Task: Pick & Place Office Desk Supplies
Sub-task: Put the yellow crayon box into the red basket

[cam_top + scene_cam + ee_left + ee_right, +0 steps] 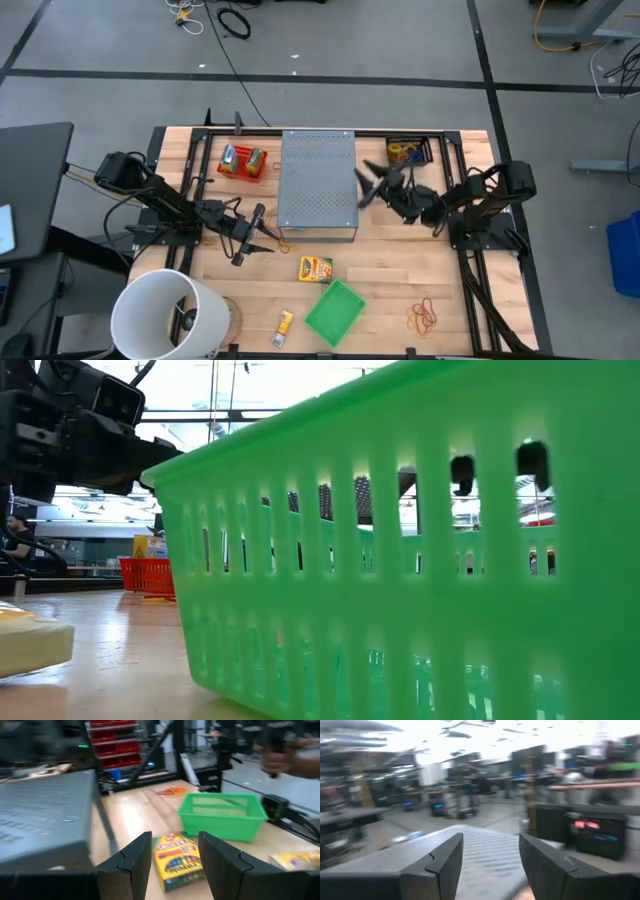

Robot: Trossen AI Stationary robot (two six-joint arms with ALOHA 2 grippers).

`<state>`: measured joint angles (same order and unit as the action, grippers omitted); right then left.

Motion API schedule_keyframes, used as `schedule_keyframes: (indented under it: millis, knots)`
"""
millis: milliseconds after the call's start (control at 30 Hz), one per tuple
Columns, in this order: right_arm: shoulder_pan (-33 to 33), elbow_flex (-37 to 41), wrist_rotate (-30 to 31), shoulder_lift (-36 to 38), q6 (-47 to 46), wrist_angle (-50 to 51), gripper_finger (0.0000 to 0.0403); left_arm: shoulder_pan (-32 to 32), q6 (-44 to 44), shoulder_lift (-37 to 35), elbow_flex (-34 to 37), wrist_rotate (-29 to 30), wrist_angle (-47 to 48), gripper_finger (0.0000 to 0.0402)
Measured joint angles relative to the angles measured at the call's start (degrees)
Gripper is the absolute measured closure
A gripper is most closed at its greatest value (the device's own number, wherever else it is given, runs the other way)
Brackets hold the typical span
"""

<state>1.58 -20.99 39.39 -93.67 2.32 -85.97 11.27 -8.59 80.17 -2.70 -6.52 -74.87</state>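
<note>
Office desk supplies lie scattered on the wooden table (390, 270). Largest is the grey perforated box (318, 185) at centre; the white bucket (165, 315) overhangs the near left corner. A green basket (335, 310) sits near the front edge, with the crayon packet between it and the box. A yellow crayon packet (315, 268), print unreadable, lies just ahead of the box. Rubber bands (424, 317) rest front right. The left gripper (255, 240) stands open, empty, beside the box's near left corner. The right gripper (372, 183) is open, empty, over the box's right edge.
</note>
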Motion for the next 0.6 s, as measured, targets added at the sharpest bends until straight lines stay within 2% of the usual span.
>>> schedule_keyframes:
  millis: [167, 300, 467, 600]
  knots:
    - [-9.43, -0.09, 0.65, 0.00, 4.99, -0.05, 0.0211, -0.09, 0.84, -0.01, -0.02, 6.07, -0.14, 0.0234]
    - [-17.36, -1.53, 1.95, 0.00, 10.92, -0.11, 0.0217, -0.09, 0.31, -0.01, -0.02, 7.80, 0.15, 0.0234]
    - [-27.00, -4.83, 2.75, 0.00, 15.33, 0.85, 0.0225, -0.09, -0.82, -0.01, -0.02, 7.80, 0.28, 0.0234]
    - [-32.86, -8.00, 4.32, 0.00, 15.16, 5.96, 0.0231, -0.11, -0.56, -0.01, -0.04, 2.90, 2.56, 0.0234]
